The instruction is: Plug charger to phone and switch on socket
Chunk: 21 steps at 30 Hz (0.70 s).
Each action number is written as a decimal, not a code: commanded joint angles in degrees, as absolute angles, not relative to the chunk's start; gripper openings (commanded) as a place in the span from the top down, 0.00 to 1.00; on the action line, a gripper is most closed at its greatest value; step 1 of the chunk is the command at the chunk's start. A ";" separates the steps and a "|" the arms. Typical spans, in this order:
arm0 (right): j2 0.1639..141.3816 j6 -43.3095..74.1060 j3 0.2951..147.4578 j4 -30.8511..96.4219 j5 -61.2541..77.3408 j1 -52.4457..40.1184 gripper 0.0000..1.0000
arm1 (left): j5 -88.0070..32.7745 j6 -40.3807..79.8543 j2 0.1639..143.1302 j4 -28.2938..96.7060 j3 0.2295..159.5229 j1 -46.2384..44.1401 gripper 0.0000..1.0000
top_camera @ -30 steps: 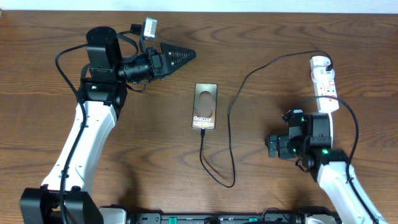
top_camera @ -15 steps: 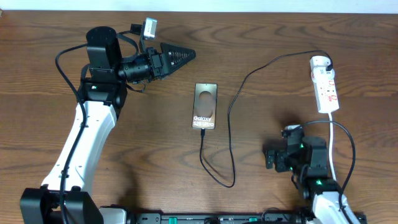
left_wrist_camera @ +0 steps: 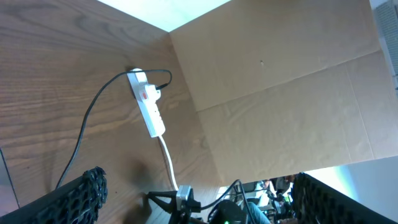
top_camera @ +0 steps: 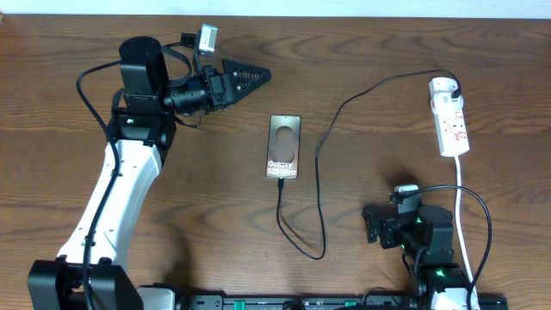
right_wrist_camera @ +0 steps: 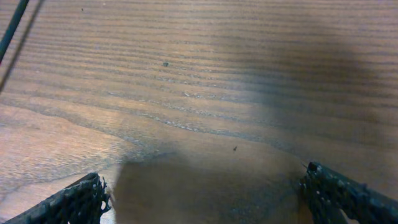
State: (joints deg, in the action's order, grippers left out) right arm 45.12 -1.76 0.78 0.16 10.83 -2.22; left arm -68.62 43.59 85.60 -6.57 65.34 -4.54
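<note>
The bronze-brown phone [top_camera: 284, 146] lies flat mid-table. The thin black charger [top_camera: 321, 172] touches the phone's near edge at its tip, loops toward the table front, then runs up to the white socket strip [top_camera: 451, 116] at the far right. The strip also shows in the left wrist view [left_wrist_camera: 148, 102]. My left gripper [top_camera: 263, 77] hovers up-left of the phone; its wrist view [left_wrist_camera: 199, 183] shows the fingers apart and empty. My right gripper [top_camera: 372, 226] is open and empty low over bare wood [right_wrist_camera: 204, 180], well in front of the strip.
The strip's thick white cord [top_camera: 461, 198] runs down past my right arm toward the table front. A cardboard wall [left_wrist_camera: 280, 93] stands beyond the right side. A stretch of the black cable crosses the right wrist view's top-left corner [right_wrist_camera: 12, 28].
My right arm has pulled back from the socket strip toward the table's front edge, uncovering the strip. The left arm, phone and cable have not moved.
</note>
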 commanded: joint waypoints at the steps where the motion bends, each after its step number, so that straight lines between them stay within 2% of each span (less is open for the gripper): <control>1: 43.92 -1.78 0.27 0.54 11.60 -2.68 0.01 | -68.73 43.09 84.66 -6.74 65.84 -4.34 0.05; 7: 42.72 -1.78 0.27 3.03 11.53 -2.68 0.01 | -68.71 43.09 84.66 -6.74 65.84 -4.34 0.05; 21: 28.21 -1.78 0.27 3.42 11.51 -2.68 0.01 | -68.71 43.09 84.66 -6.74 65.84 -4.34 0.05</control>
State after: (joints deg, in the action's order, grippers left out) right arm 31.81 -1.76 0.56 3.42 10.94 -2.22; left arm -68.62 43.59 85.60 -6.57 65.34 -4.54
